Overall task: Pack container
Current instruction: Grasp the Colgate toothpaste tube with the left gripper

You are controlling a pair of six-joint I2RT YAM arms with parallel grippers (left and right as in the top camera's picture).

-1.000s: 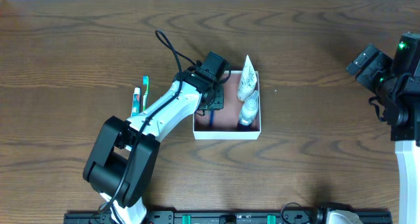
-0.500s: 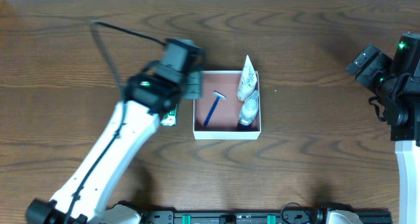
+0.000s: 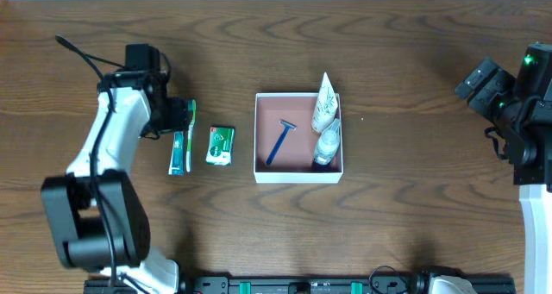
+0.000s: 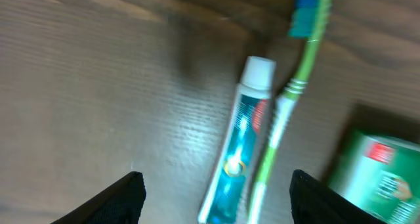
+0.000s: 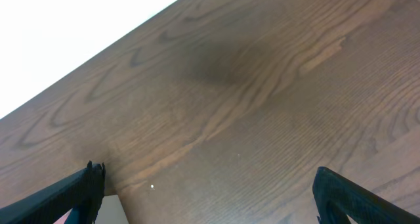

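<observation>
Left fingers (image 4: pixel 125 198) and right fingers (image 5: pixel 82 188) apart; toothpaste (image 3: pixel 178 153), toothbrush (image 3: pixel 191 130), green packet (image 3: pixel 221 145) outside container (image 3: pixel 297 178).

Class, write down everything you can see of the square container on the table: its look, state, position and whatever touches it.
The container is a shallow, square, lidless box with thin white walls and a dusty pink-brown floor. It sits flat on the wooden table, near the middle, its sides square to the table's edges. Inside lie a blue razor on the left half and, along the right wall, a white tube whose tip pokes over the far rim, and a small bottle.
</observation>
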